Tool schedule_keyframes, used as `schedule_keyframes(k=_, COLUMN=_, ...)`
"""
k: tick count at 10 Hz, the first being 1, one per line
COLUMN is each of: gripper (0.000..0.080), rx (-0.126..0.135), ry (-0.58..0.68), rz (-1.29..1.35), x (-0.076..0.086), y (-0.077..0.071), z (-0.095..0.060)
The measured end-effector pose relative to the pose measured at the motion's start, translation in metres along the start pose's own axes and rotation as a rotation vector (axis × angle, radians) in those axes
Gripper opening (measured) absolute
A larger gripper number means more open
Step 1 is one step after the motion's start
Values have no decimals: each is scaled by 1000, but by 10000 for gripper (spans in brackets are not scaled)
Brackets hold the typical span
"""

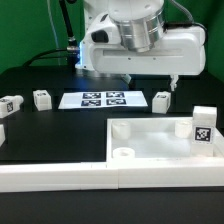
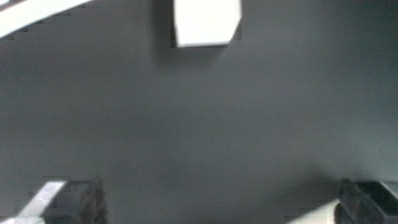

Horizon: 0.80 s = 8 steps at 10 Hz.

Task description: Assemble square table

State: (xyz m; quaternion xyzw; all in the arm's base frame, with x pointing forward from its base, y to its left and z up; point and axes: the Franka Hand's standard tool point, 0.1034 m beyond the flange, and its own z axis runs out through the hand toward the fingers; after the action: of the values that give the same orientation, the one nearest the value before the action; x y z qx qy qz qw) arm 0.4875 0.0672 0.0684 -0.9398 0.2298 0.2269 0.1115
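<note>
The square table top (image 1: 150,146), a white tray with a raised rim and round corner sockets, lies at the front on the exterior view's right. A tagged white leg (image 1: 204,125) stands at its near right corner. Loose white legs lie on the black table: one (image 1: 161,101) beside the marker board and two (image 1: 41,99) (image 1: 10,103) at the left. My gripper (image 1: 152,80) hangs open and empty above the table behind the tray. In the wrist view the gripper (image 2: 214,205) shows both fingertips (image 2: 63,200) wide apart over bare black table, with one white leg (image 2: 206,22) ahead.
The marker board (image 1: 105,99) lies flat in the middle of the table. A long white bar-shaped wall (image 1: 60,176) runs along the front edge below the tray. Another white piece (image 1: 2,132) sits at the left edge.
</note>
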Motion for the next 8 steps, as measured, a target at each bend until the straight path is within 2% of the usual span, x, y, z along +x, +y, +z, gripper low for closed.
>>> schedule_keyframes(k=1, gripper=649, rx=20, ry=-60, rz=8, x=-9, y=4, z=3)
schedule_keyframes(k=2, gripper=649, rx=17, ry=-130, rz=18, x=-17, y=10, z=6)
schedule_keyframes(k=5, gripper=649, rx=8, ry=-295, rz=44, x=-12, y=20, z=11)
schedule_keyframes(k=6, gripper=649, rx=-15, ry=-296, rz=38, x=-4, y=16, z=21)
schedule_keyframes(k=8, gripper=649, rx=-58, ry=-265, rz=-7, x=-9, y=-9, z=46)
